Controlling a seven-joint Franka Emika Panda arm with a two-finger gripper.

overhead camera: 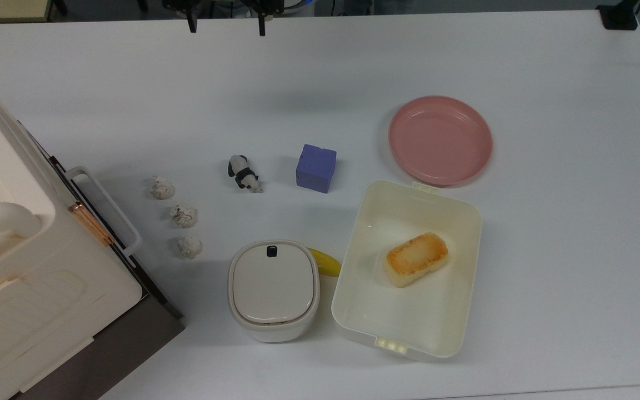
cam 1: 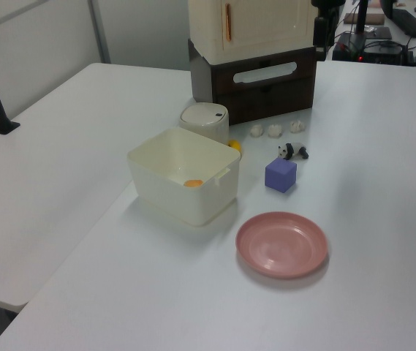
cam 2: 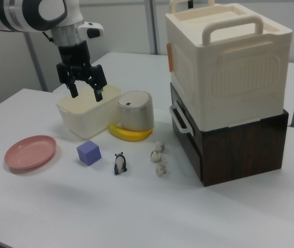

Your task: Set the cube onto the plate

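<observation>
In the right view, L to R, w/ the cube (cam 2: 89, 153) as your landmark: plate (cam 2: 30, 152) sits left of it on the counter (cam 2: 59, 206), apart. Your pincer (cam 2: 85, 93) hangs clear of the cube, fingers spread, holding nothing. Panda (cam 2: 120, 163) stands just right.

The small matte blue-purple cube (overhead camera: 316, 168) sits flat on the white table (overhead camera: 548, 66); the round, shallow, empty salmon-pink plate (overhead camera: 440, 140) lies at its two o'clock in the top view, apart.

Cube (cam 1: 281, 175): on the table — between panda figure (cam 1: 288, 151) and plate (cam 1: 282, 244), touching neither.
Container (cam 1: 183, 174): something orange inside — perhaps bread.
</observation>
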